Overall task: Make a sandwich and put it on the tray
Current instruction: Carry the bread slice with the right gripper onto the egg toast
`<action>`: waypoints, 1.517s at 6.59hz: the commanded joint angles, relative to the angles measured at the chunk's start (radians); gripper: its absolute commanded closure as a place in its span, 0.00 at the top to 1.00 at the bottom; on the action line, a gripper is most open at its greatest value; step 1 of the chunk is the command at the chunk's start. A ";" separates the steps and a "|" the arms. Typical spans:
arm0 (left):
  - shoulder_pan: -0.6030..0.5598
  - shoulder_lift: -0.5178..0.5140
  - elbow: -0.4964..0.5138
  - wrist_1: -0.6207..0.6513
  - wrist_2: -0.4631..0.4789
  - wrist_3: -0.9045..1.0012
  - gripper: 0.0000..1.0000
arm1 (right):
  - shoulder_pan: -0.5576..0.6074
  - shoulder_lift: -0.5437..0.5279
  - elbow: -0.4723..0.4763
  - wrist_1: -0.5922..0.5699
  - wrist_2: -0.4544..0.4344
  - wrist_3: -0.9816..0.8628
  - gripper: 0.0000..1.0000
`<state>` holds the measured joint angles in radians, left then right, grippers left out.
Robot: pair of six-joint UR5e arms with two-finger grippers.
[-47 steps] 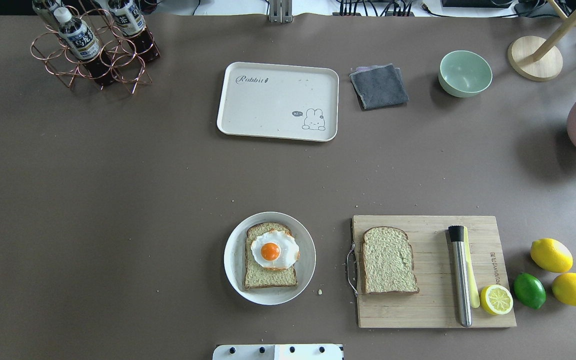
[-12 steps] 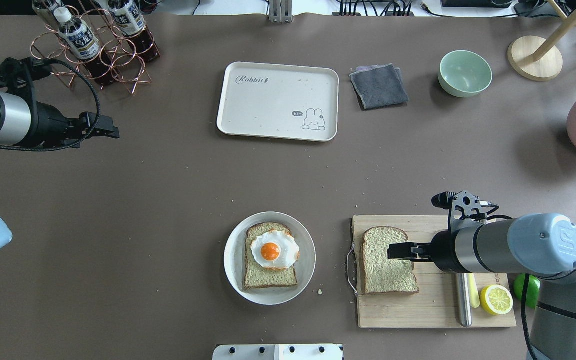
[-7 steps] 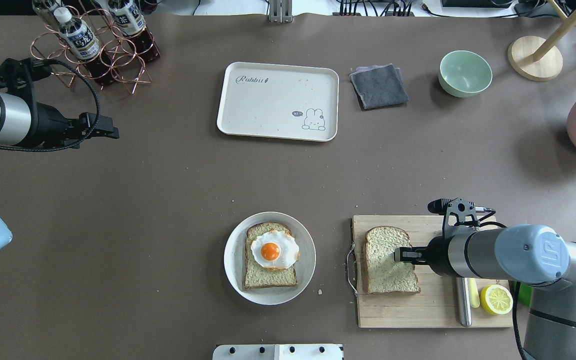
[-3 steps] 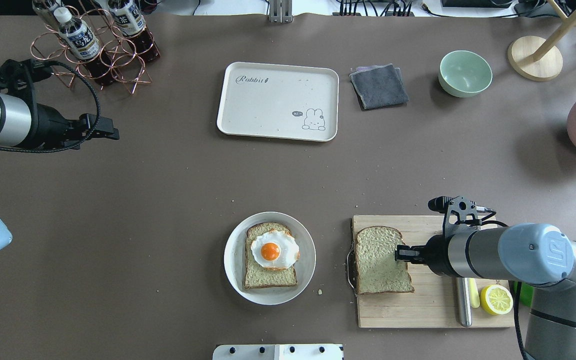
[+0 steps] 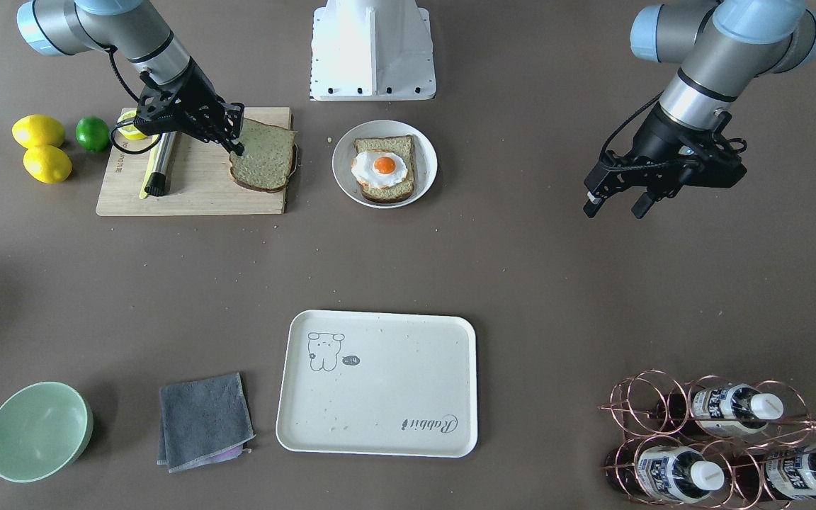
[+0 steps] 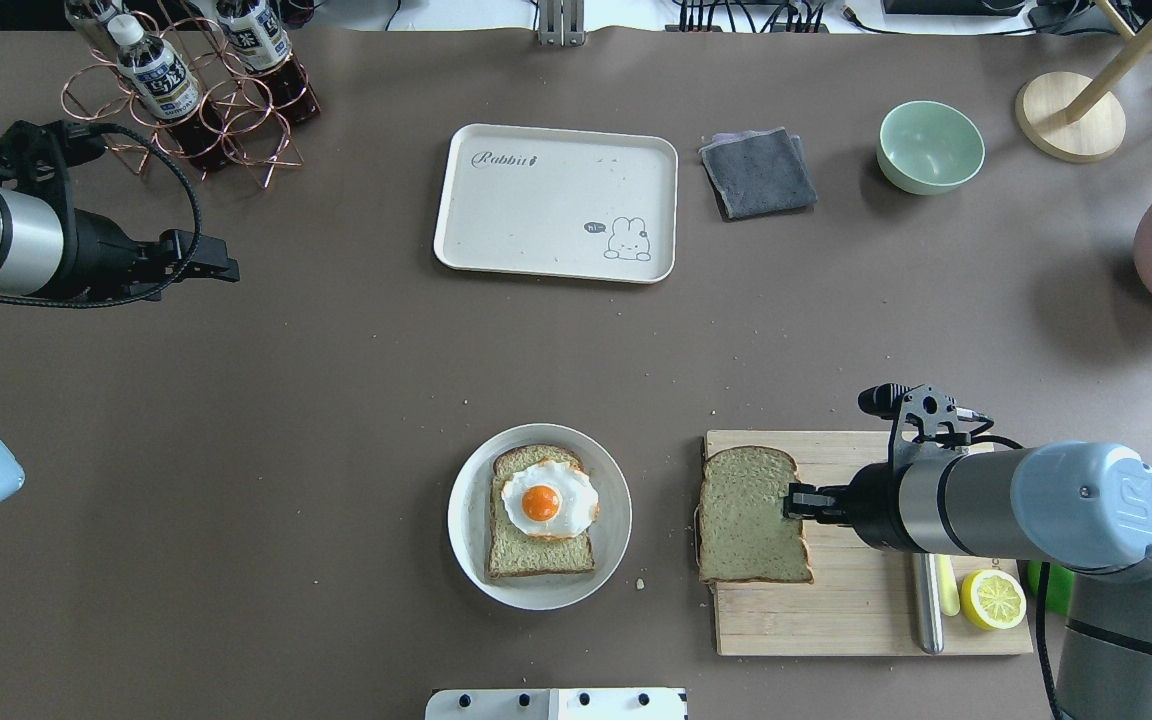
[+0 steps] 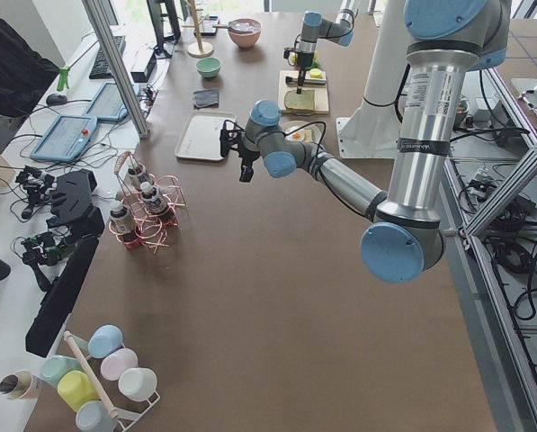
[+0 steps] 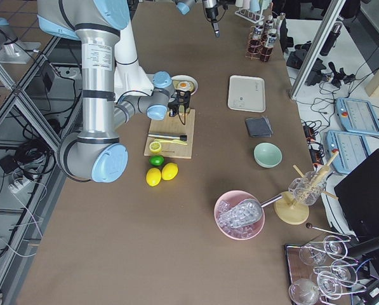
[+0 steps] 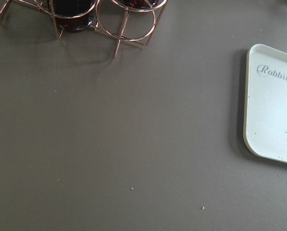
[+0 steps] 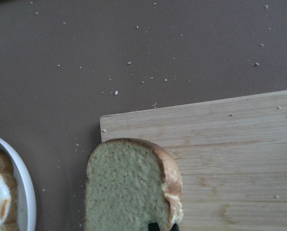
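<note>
One bread slice with a fried egg (image 6: 542, 503) on top lies on a small round white plate (image 6: 466, 555), which also shows in the front view (image 5: 341, 180). My right gripper (image 6: 794, 500) is shut on the edge of the second bread slice (image 6: 748, 515) and holds it just above the wooden cutting board (image 6: 866, 620), overhanging the board's plate-side edge. The held slice fills the bottom of the right wrist view (image 10: 126, 187). The cream tray (image 6: 556, 200) stands bare at the far middle. My left gripper (image 5: 613, 207) is open and empty, hovering far off to the left.
A steel tool (image 6: 926, 610) and a lemon half (image 6: 992, 598) lie on the board. Whole lemons (image 5: 38, 131) and a lime (image 5: 92, 133) lie beside it. A grey cloth (image 6: 758, 172), a green bowl (image 6: 930, 146) and a copper bottle rack (image 6: 186, 90) stand along the far side.
My right arm came in and closed on the bread slice on the board. In the last second it has lifted the slice and shifted it left toward the plate. The left arm came in too and now holds still.
</note>
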<state>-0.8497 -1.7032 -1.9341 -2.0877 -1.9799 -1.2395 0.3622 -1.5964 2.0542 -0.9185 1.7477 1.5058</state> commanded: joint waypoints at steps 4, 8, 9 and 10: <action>0.009 0.004 0.004 0.000 0.001 -0.002 0.97 | -0.018 0.258 -0.058 0.044 0.009 0.140 0.00; 0.027 0.010 0.006 -0.002 0.030 -0.028 0.97 | -0.100 0.378 -0.196 0.044 -0.108 0.128 0.00; 0.035 0.010 0.006 -0.002 0.044 -0.028 0.97 | -0.115 0.406 -0.227 0.043 -0.138 0.126 0.00; 0.040 0.008 0.012 -0.002 0.046 -0.028 0.97 | -0.115 0.426 -0.262 0.044 -0.152 0.125 0.00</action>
<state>-0.8154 -1.6939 -1.9262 -2.0892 -1.9391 -1.2668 0.2517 -1.1952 1.8282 -0.8751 1.6153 1.6323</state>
